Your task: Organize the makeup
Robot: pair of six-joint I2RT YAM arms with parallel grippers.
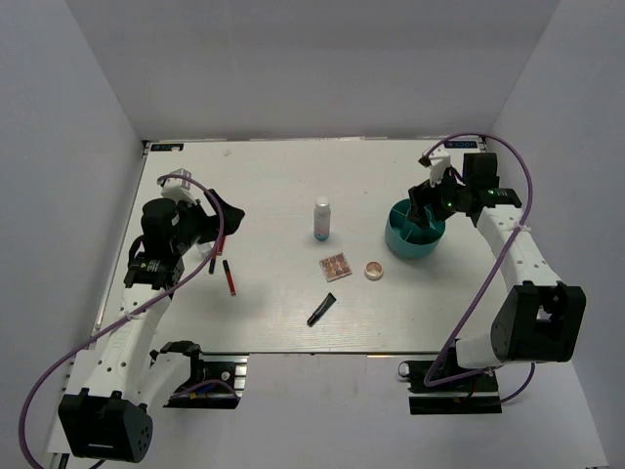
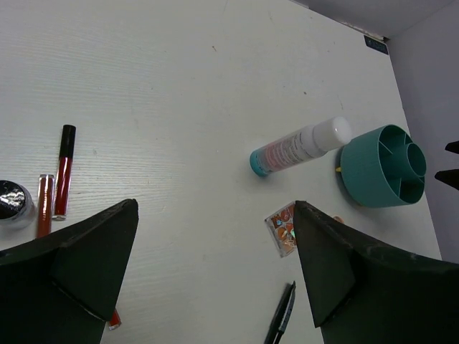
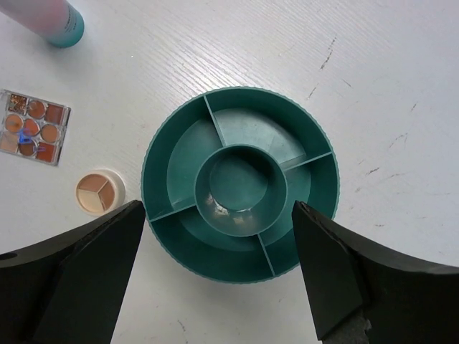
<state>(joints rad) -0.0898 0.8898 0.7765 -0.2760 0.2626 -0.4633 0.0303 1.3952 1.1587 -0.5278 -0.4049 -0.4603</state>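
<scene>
R: I hold right gripper [image 3: 216, 209] spread, empty, over teal cup [image 3: 237, 100], far right, marking the drop spot | L: left gripper [image 2: 215, 208] released beside red pencil [image 1: 229, 278], probably first pick | bottle [image 1: 321, 217], palette [image 1: 335, 266], compact [image 1: 374, 270] unsorted between

Left wrist view: a shiny-lidded jar [image 2: 11, 201] is cut by the left edge, the black tube [image 2: 281, 319] by the bottom edge; the left tool [image 2: 215, 206] hides most of the compact [image 2: 337, 217]. Right wrist view: the bottle [image 3: 50, 18] runs off the top.
</scene>
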